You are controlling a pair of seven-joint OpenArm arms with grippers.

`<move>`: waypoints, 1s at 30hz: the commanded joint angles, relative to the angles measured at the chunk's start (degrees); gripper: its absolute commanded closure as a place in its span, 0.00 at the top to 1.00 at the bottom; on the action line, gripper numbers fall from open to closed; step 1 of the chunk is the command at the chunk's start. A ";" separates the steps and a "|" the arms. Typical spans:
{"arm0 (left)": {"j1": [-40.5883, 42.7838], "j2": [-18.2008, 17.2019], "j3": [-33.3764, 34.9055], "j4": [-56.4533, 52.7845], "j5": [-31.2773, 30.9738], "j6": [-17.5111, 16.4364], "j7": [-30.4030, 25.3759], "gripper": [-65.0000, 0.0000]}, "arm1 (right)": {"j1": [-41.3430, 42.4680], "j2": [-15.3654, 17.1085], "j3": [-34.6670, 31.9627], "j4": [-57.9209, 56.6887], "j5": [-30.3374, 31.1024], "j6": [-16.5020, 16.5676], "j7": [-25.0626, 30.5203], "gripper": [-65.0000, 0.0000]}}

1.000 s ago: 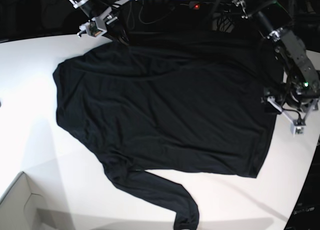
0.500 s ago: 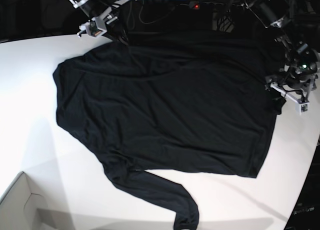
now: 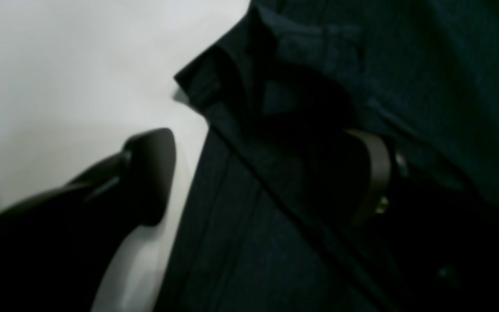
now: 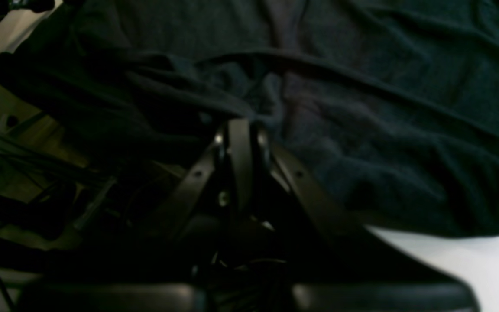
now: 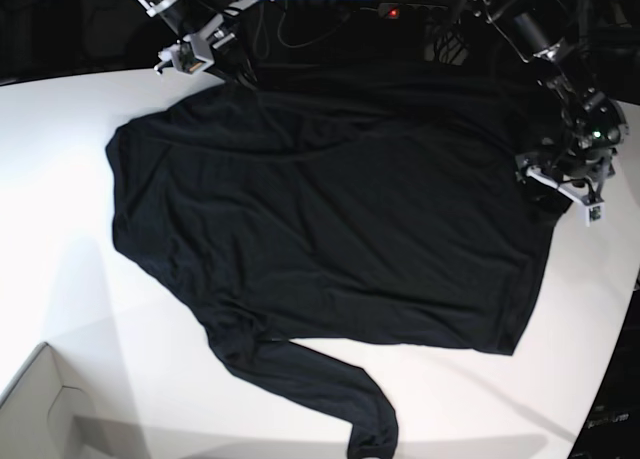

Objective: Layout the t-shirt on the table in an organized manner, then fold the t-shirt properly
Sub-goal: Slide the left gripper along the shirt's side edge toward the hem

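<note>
The black t-shirt [image 5: 330,229] lies spread over the white table [image 5: 60,179], one long sleeve [image 5: 320,389] trailing toward the front edge. My left gripper [image 5: 555,184] is at the shirt's right edge and stands open. In the left wrist view the left gripper [image 3: 267,173] straddles the hem of the t-shirt [image 3: 405,65], one finger [image 3: 152,173] over bare table [image 3: 80,65], the other finger [image 3: 373,173] against the cloth. My right gripper [image 5: 190,57] is at the far left corner. There the right gripper [image 4: 241,125] is shut on a gathered fold of the t-shirt [image 4: 383,108].
A white box corner [image 5: 40,409] sits at the front left. Cables and dark equipment line the table's far edge [image 5: 400,19]. The table's curved edge runs close by on the right [image 5: 625,309].
My left arm has moved from beside the shirt's right edge toward the far side and inward, so its open fingers now straddle the hem. The right arm and shirt have stayed put.
</note>
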State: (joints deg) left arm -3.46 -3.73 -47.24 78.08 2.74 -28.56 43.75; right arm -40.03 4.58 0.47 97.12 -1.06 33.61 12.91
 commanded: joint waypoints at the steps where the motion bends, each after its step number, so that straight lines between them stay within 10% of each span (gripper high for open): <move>1: -1.33 -0.63 -0.01 0.91 -0.41 0.12 -0.89 0.81 | -0.54 -0.05 0.01 1.03 1.10 0.46 1.64 0.00; 10: -1.24 -1.06 0.08 1.52 -14.13 0.73 -0.89 0.81 | -0.54 -0.05 0.01 0.94 1.10 0.46 1.64 0.00; 30: -4.14 -3.17 -5.90 -1.64 -13.07 0.82 -0.89 0.81 | 0.16 -0.05 0.01 0.77 1.10 0.46 1.64 0.00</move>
State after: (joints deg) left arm -6.70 -5.89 -53.08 75.29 -9.63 -27.64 44.31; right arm -39.40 4.58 0.47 97.10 -1.06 33.61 12.91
